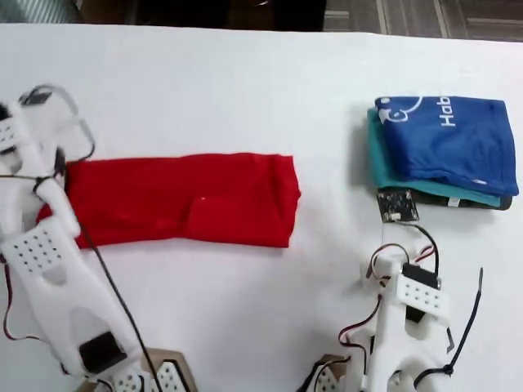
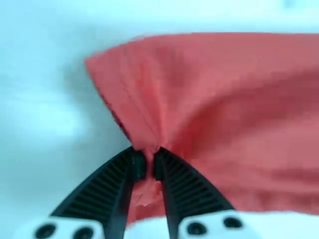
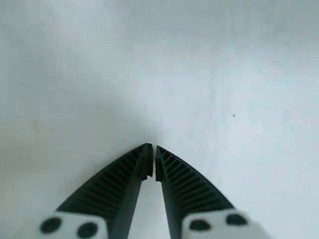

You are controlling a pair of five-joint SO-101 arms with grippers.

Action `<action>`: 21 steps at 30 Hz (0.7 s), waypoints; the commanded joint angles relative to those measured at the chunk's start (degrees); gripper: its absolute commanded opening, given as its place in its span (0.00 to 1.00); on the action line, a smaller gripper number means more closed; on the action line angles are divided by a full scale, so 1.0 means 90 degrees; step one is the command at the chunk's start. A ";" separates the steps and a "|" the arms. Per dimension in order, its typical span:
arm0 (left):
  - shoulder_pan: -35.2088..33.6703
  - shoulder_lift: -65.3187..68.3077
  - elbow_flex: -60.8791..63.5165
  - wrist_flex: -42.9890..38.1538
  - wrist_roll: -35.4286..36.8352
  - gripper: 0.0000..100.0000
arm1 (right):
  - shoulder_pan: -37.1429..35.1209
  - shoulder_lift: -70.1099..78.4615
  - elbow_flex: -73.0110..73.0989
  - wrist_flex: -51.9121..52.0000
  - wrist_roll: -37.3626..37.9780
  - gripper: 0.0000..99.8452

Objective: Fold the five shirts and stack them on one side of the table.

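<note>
A red shirt point(image 1: 184, 198) lies as a long folded strip across the left half of the table. My left gripper point(image 2: 147, 155) is shut on the red shirt point(image 2: 224, 109) at its left end, and the cloth bunches into pleats where the black fingers point(image 2: 169, 174) pinch it. In the high view the left arm point(image 1: 49, 245) covers that end of the strip. At the right stands a stack of folded shirts, a blue shirt point(image 1: 453, 139) on top of a teal shirt point(image 1: 384, 163). My right gripper point(image 3: 152, 152) is shut over bare white table, holding nothing, below that stack.
The right arm point(image 1: 404, 314) rests near the table's front edge, with a small dark board point(image 1: 397, 206) between it and the stack. Loose cables point(image 1: 106, 278) run along the left arm. White table point(image 1: 245, 90) stretches behind the red shirt.
</note>
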 commanded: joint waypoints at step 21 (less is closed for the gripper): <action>0.4982 -0.2852 0.1050 -0.0244 0.2374 0.03 | -0.0044 -0.0161 -0.0029 -0.0132 -0.0127 0.02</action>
